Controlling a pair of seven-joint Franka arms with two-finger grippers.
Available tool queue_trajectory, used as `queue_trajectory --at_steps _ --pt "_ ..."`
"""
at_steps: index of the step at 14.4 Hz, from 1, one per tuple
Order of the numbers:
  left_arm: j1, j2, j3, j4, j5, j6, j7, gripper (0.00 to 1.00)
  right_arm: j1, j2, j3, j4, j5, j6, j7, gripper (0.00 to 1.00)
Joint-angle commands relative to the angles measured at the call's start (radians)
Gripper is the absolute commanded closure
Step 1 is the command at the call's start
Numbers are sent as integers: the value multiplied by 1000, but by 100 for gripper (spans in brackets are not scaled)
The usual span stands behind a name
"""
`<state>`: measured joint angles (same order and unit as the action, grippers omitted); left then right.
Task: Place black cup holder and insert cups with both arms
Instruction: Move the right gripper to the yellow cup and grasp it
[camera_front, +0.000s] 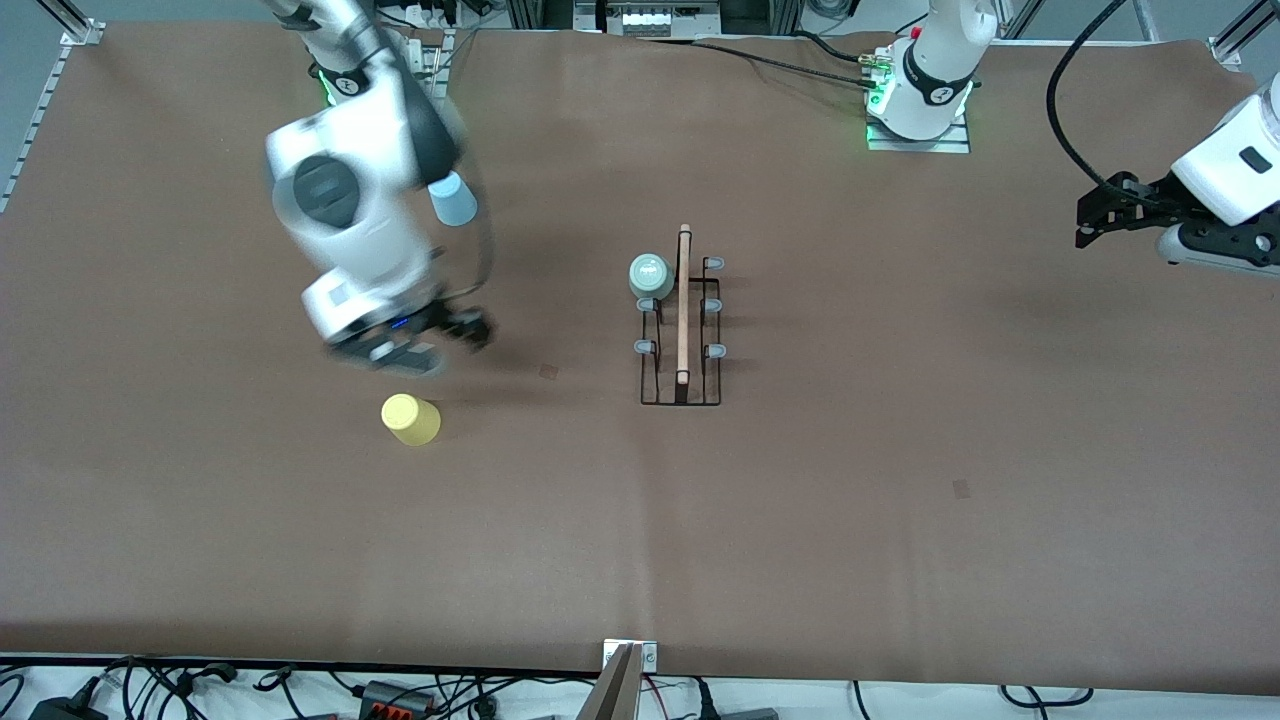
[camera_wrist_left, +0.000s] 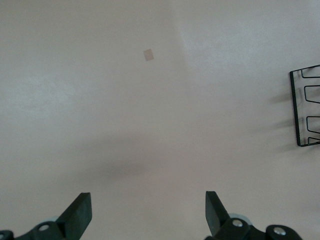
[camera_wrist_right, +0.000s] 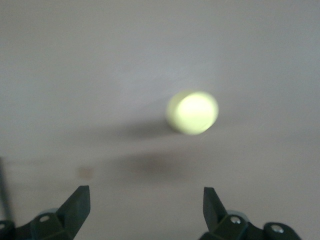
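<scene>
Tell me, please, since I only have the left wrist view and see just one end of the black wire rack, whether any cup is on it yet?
Observer: Yes, one. The mint green cup sits on a prong of the black cup holder, at its end farthest from the front camera.
Operator: Is the right gripper carrying another cup?
Observer: No. The right gripper is open and empty, over the table beside the yellow cup.
Operator: And the third cup?
Observer: The light blue cup stands on the table farther from the front camera than the yellow cup, partly hidden by the right arm.
</scene>
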<state>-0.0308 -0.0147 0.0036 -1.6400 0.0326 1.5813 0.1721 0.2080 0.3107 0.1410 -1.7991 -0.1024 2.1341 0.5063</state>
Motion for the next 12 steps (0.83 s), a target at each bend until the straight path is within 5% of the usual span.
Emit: queue_trajectory --at_steps 1,5,12 --pt "2 16 -4 37 -22 -26 -3 0 -22 83 -29 -2 4 87 -153 0" --pt "-1 19 -5 48 -22 -26 -3 0 -12 203 -50 -11 1 237 -166 0" --pt "0 21 -5 51 -22 -26 -2 0 -12 217 -86 -25 -13 250 -216 0"
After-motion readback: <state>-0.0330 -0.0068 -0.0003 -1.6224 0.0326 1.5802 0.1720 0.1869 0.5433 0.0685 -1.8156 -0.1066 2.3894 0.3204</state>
